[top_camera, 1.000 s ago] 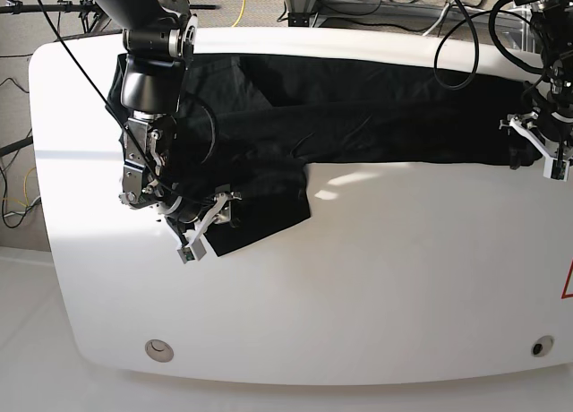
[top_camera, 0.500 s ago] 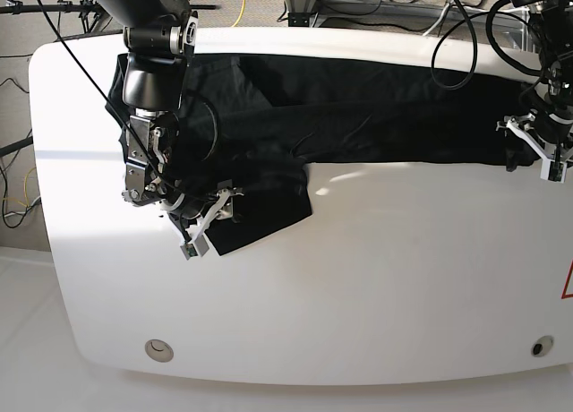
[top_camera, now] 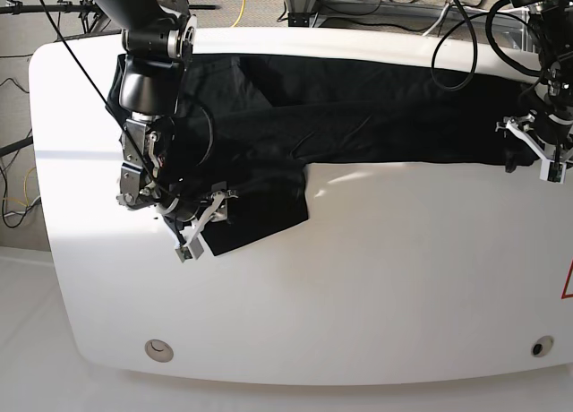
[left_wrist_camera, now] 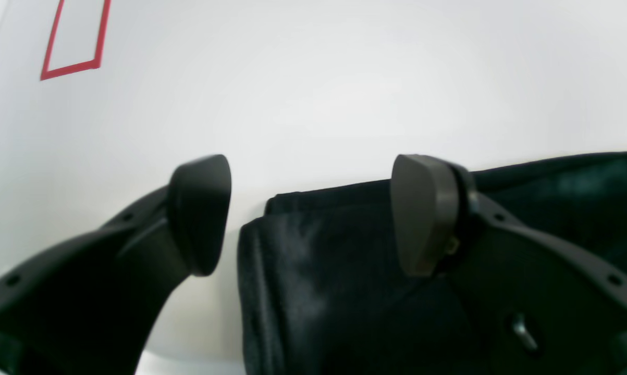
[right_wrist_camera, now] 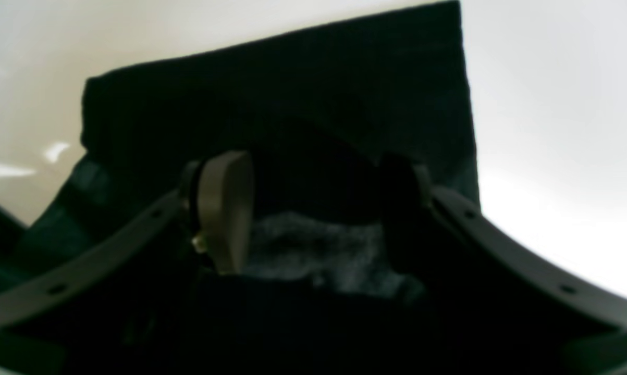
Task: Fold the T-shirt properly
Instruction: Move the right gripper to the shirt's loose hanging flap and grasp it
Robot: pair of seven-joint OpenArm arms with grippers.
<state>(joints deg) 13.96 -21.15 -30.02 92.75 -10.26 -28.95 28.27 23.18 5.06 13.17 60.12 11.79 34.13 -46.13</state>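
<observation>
The black T-shirt (top_camera: pixel 358 107) lies spread along the far half of the white table (top_camera: pixel 358 287), with one sleeve hanging toward the front at the left. My right gripper (top_camera: pixel 201 226) sits on that sleeve's front left edge. In the right wrist view its jaws (right_wrist_camera: pixel 313 208) stand apart over the T-shirt (right_wrist_camera: pixel 292 78), with rumpled cloth between them. My left gripper (top_camera: pixel 540 152) hovers at the shirt's right end. Seen from the left wrist, the left gripper (left_wrist_camera: pixel 310 219) is open, straddling a folded corner of the T-shirt (left_wrist_camera: pixel 344 291). No print shows.
A red tape mark (top_camera: pixel 568 282) sits at the table's right edge and shows as a red outline (left_wrist_camera: pixel 73 36) in the left wrist view. Two round holes (top_camera: pixel 159 347) (top_camera: pixel 537 347) lie near the front edge. Cables hang behind the table.
My right gripper has shifted slightly left on the sleeve, and the sleeve's edge drew in a little with it. The left gripper has edged slightly to the left and toward the front.
</observation>
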